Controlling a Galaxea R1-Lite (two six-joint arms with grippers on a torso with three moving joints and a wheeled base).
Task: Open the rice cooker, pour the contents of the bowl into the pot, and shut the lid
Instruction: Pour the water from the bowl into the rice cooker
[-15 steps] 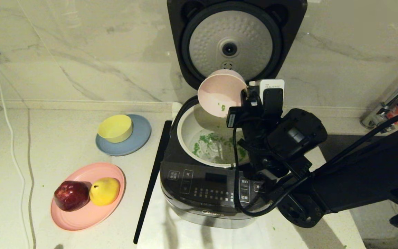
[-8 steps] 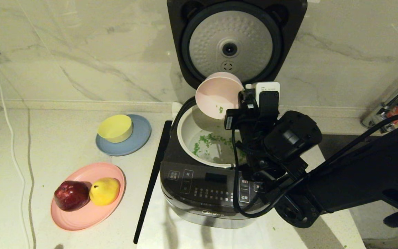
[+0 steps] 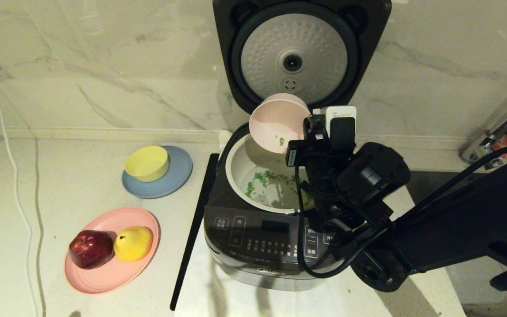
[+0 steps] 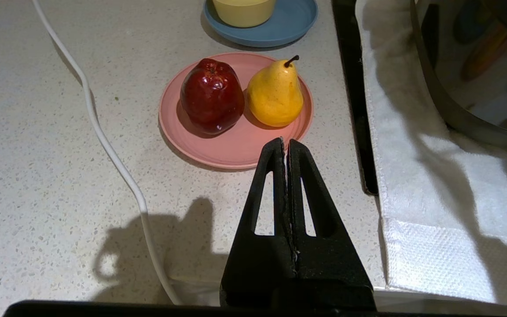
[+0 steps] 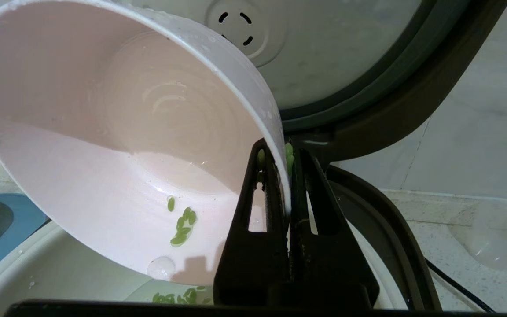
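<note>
Nearest, the left hand [image 4: 287, 145] hangs clenched and empty over the speckled pale counter [image 4: 60, 176], short of a flat pink plate [image 4: 236, 149] bearing a dark red apple [image 4: 211, 94] and a yellow pear [image 4: 275, 94]; only the left wrist view shows this hand. Beside it a white towel [image 4: 434, 207] lies under the large dark grey rounded-square rice cooker [image 3: 266, 246], whose glossy control panel faces the robot. Within the cooker sits the round cream-white inner pot [image 3: 236, 171], with small bright green grains [image 3: 262, 178] scattered on its bottom. Above the pot's far rim the right hand [image 5: 282, 152] is clamped on the rim of the pale pink shallow round bowl [image 3: 277, 121], one finger inside and one outside. The bowl is tipped steeply, its mouth facing the robot and downward toward the pot. The right wrist view shows a few grains clinging to its inner wall and apparently some between the fingers. Farthest, the hinged dark grey lid [image 3: 299, 53] stands upright, its dimpled silver disc facing forward. Left of the cooker, a small yellow bowl [image 3: 147, 164] rests on a blue plate [image 3: 178, 176].
</note>
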